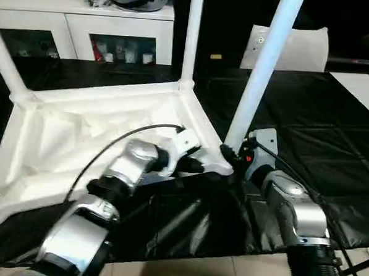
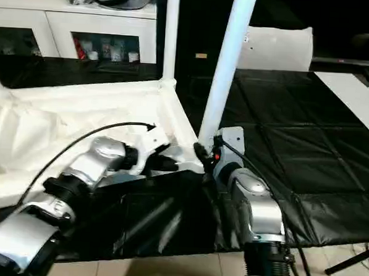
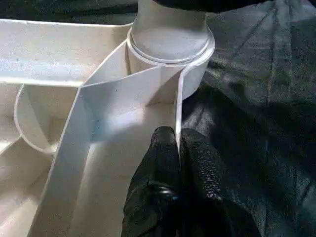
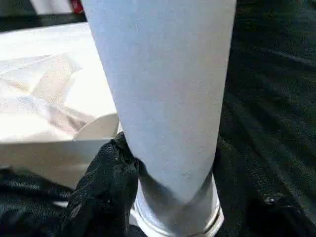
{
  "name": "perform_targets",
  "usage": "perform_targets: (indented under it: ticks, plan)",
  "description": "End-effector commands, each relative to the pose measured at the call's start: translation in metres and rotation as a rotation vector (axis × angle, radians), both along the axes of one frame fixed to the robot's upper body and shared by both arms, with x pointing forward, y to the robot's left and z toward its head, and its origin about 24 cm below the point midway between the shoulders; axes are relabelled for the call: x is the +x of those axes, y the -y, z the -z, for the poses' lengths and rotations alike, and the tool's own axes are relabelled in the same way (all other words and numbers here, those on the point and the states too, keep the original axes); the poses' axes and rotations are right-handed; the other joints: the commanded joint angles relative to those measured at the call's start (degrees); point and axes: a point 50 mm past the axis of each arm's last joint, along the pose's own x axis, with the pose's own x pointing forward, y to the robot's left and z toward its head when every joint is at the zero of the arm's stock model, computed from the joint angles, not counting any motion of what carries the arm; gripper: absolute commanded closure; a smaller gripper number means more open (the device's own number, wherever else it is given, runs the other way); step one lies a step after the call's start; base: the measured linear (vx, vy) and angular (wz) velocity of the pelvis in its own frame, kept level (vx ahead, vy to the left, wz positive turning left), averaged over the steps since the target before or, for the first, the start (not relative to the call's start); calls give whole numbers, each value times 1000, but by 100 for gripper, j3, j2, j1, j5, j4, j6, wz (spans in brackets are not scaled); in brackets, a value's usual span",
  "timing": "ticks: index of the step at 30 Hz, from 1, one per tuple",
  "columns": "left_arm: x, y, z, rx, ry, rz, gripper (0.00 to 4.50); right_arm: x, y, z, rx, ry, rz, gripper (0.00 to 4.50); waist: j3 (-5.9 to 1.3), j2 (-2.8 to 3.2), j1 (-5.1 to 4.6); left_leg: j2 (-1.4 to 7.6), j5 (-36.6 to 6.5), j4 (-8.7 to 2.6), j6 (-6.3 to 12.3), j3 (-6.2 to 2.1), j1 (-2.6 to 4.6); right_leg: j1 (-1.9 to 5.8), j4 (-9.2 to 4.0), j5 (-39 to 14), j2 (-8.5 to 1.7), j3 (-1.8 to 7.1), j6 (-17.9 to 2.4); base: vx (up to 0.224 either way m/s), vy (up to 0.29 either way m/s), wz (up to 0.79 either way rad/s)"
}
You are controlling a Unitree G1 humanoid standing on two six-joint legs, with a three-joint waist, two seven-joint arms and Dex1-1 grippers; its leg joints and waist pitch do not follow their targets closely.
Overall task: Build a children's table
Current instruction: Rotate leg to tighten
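The tabletop (image 1: 104, 134) lies underside up on the black-covered table (image 1: 332, 152), toward its near-left corner, with 3 legs standing in corner sockets. The left end effector (image 3: 177, 148) is closed on the tabletop's rim beside the near socket (image 3: 170, 49), steadying it. The right end effector (image 1: 233, 154) grips the base of the leg (image 1: 262, 74) being seated there. That leg stands upright; it probably needs to be pressed straight down while the rim stays pinned.

Black sheet and white cabinet

A black quilted sheet (image 1: 307, 150) lies under the pincers; a white cabinet (image 1: 85, 21) stands well beyond them.
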Motion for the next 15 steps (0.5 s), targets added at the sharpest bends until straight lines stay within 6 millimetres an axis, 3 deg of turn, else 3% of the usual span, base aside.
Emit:
perform_targets:
  ticks: [1,2,3,4,5,6,7,8,9,10,11,12,13,15]
  plan:
    - [-2,48,-27,-104,89,112,450,-9,-60,-2,131,-19,-243,187,-203,45,-170,371,-3821,-447,-300,-332,194,115,-729,-4000,-450,-150,105,0,0,0]
    - [-2,45,-27,-99,95,123,450,-10,-57,-2,130,-10,-239,187,-213,137,-110,496,-4176,-639,-363,-394,64,273,-431,-3399,-400,-45,11,0,0,0]
    - [-2,43,-26,-96,96,128,450,-10,-55,-2,131,-7,-233,185,-212,190,-65,690,-4955,-1092,-579,-425,-157,450,340,-1627,-239,156,-345,0,0,0]
    - [-2,38,-25,-88,101,132,450,-10,-49,-3,135,5,-229,185,-183,230,28,654,-5272,-1271,-698,-322,-199,391,517,-1103,-145,162,-448,0,0,0]
    - [-2,35,-25,-85,106,135,450,-10,-45,-4,135,14,-228,163,-225,-5,63,487,-4955,-1092,-649,-179,62,115,290,-1573,-169,372,-507,43,-50,23]
    - [-2,29,-24,-82,110,143,450,-10,-37,-4,121,26,-221,163,-178,-279,94,32,-3519,-103,-402,-71,594,-547,-763,-4548,-531,384,-180,43,-50,23]
    - [-2,28,-24,-83,110,146,450,-10,-36,-4,116,27,-219,142,-175,-304,92,-121,-2415,384,-183,-38,673,-636,-968,-5594,-736,401,-78,82,-66,1]
    - [-2,23,-23,-71,119,159,450,-11,-28,-5,106,45,-235,142,-285,-255,203,39,-1006,99,122,-214,-77,168,-649,-5438,-1000,690,15,110,-1,-35]
    - [-3,21,-23,-63,124,167,450,-11,-24,-6,100,55,-245,134,-264,-110,264,214,-977,-323,86,-299,-216,203,-514,-4552,-684,453,5,110,-1,-35]
    - [-3,15,-22,-51,126,185,450,-12,-16,-7,94,66,-259,124,-311,-88,232,340,-1293,-416,53,-343,-144,124,-419,-3790,-561,440,-139,113,21,-23]
    - [-3,13,-21,-47,126,189,450,-13,-14,-7,91,69,-263,124,-387,2,172,467,-1483,-469,18,-379,-57,73,-197,-2091,-438,476,-619,65,0,6]
    - [-4,7,-20,-31,129,207,450,-14,-4,-8,74,84,-287,111,-421,-15,163,489,-1161,-469,68,-343,-51,81,-36,-627,-435,532,-1130,95,12,7]
    - [-5,0,-19,-22,125,243,450,-16,9,-9,45,92,-316,102,-393,-83,159,445,-1175,-455,277,-256,-81,86,-26,-370,-434,569,-1375,72,12,5]
    - [-6,-3,-19,-14,125,258,450,-17,14,-9,34,94,-333,90,-406,-153,174,367,-1280,-392,436,-172,-69,77,-79,-802,-465,623,-1446,29,1,2]
